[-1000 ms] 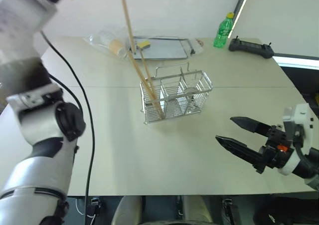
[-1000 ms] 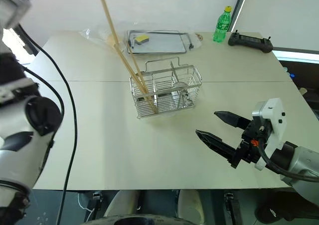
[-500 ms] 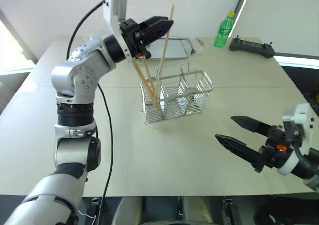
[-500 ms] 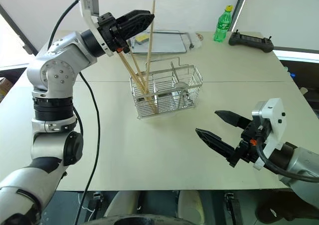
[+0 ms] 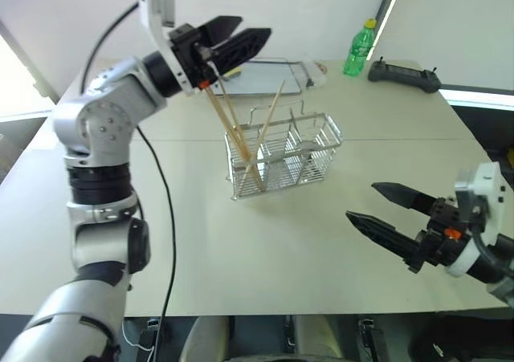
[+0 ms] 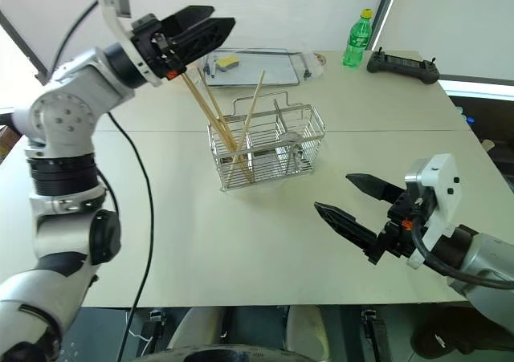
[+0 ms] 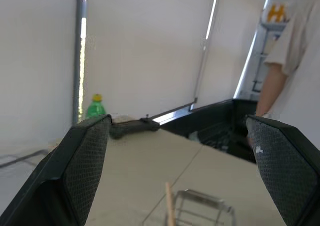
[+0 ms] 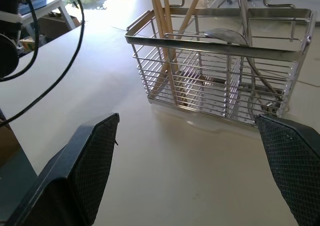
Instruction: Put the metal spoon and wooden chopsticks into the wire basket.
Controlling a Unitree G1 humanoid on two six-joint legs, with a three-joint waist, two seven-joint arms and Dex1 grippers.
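The wire basket [image 5: 285, 155] stands at the table's middle. Wooden chopsticks [image 5: 227, 123] stand in its left compartment, two leaning left and one [image 5: 271, 109] leaning right. The metal spoon [image 8: 227, 34] rests in a compartment to their right, bowl up by the rim. My left gripper [image 5: 255, 26] hangs open above the basket's left end, just above the chopstick tops and holding nothing; the left wrist view shows one chopstick tip [image 7: 169, 206] below its fingers [image 7: 85, 161]. My right gripper [image 5: 361, 201] is open and empty, low over the table, right of the basket and nearer to me.
A flat metal tray [image 5: 265, 79] with a yellow sponge [image 5: 231, 71] lies behind the basket, beside a clear plastic bag [image 5: 169, 63]. A green bottle [image 5: 361, 49] and a black controller [image 5: 404, 76] sit at the far right. A person [image 7: 287, 50] stands beyond the table.
My left gripper opened and let go of a chopstick, which dropped into the basket and now leans right. The left hand sank lower. The right arm stayed still.
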